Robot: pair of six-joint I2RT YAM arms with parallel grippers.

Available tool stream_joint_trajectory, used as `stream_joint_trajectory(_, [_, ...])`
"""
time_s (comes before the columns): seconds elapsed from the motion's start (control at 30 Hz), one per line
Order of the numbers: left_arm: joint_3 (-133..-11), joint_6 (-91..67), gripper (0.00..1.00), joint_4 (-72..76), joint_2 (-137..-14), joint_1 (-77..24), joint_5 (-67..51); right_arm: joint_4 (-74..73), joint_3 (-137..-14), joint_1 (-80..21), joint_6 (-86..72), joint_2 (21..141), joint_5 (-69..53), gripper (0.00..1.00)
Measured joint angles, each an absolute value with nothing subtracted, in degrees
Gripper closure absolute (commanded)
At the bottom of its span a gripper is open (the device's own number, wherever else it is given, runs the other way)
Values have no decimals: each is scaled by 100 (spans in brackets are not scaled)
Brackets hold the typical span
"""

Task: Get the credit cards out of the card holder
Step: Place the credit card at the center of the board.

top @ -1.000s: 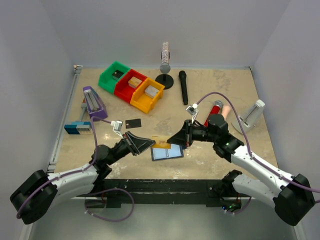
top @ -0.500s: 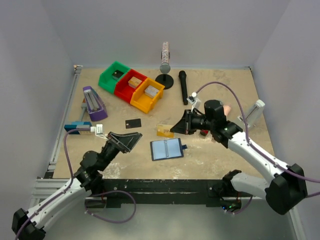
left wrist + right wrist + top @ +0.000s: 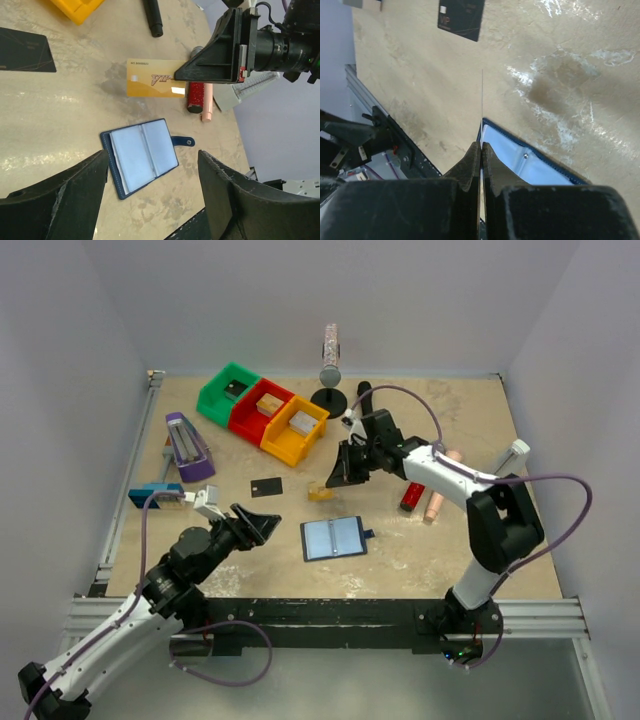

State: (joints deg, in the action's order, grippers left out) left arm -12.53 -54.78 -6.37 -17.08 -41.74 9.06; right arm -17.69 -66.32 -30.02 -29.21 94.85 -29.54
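The card holder (image 3: pixel 334 538) lies open and flat on the table, its pale blue pockets up and its snap tab to the right. It also shows in the left wrist view (image 3: pixel 142 156) and the right wrist view (image 3: pixel 530 160). My right gripper (image 3: pixel 335 480) is shut on a tan-gold credit card (image 3: pixel 321 492), held on edge above the table beyond the holder. That card faces the left wrist camera (image 3: pixel 150 85) and is a thin line in the right wrist view (image 3: pixel 482 100). A black credit card (image 3: pixel 266 486) lies flat to its left. My left gripper (image 3: pixel 262 525) stands open and empty, left of the holder.
Green (image 3: pixel 228 390), red (image 3: pixel 262 408) and yellow (image 3: pixel 296 430) bins stand at the back left. A black microphone (image 3: pixel 367 415), a stand microphone (image 3: pixel 331 370), a purple stapler (image 3: pixel 187 445), a blue-grey block (image 3: pixel 155 496) and red and pink tubes (image 3: pixel 420 498) are scattered around.
My left gripper has opened and drawn back to the near left, away from the holder. The right gripper has carried the gold card from the left gripper toward the far side.
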Motion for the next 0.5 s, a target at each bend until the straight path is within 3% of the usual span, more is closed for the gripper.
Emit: stream_joint_trajectory(0.5, [-1251,-5437,29,-1160,-1398,-4174,989,-2091,-7677,-2991,-3306,11085,-2902,100])
